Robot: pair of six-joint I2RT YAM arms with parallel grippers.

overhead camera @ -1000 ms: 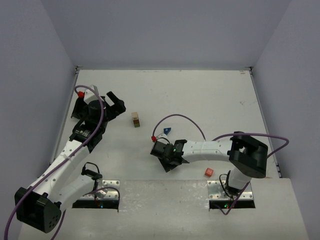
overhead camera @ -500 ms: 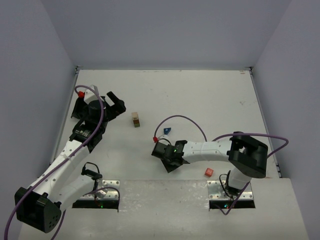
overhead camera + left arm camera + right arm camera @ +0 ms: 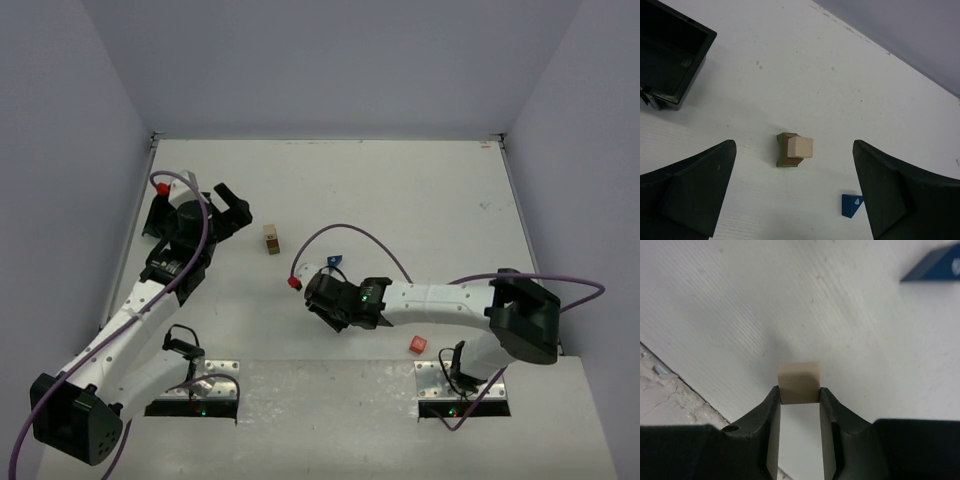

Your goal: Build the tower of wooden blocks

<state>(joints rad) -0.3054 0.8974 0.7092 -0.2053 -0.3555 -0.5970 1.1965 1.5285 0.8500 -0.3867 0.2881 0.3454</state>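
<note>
A tan cube (image 3: 800, 147) sits on a brown block on the olive-green oblong (image 3: 785, 158), a short stack at mid-table (image 3: 271, 238). The blue wedge (image 3: 333, 262) lies to its right and also shows in the left wrist view (image 3: 851, 205) and the right wrist view (image 3: 935, 265). My right gripper (image 3: 799, 396) is shut on the second tan cube (image 3: 799, 382), low over the table just near of the wedge (image 3: 328, 303). The red cube (image 3: 418, 344) lies near the right arm's base. My left gripper (image 3: 228, 208) is open and empty, left of the stack.
A black square tray (image 3: 670, 60) sits at the far left beside my left gripper. Purple cables loop over both arms. The table's near seam (image 3: 660, 390) is close behind my right gripper.
</note>
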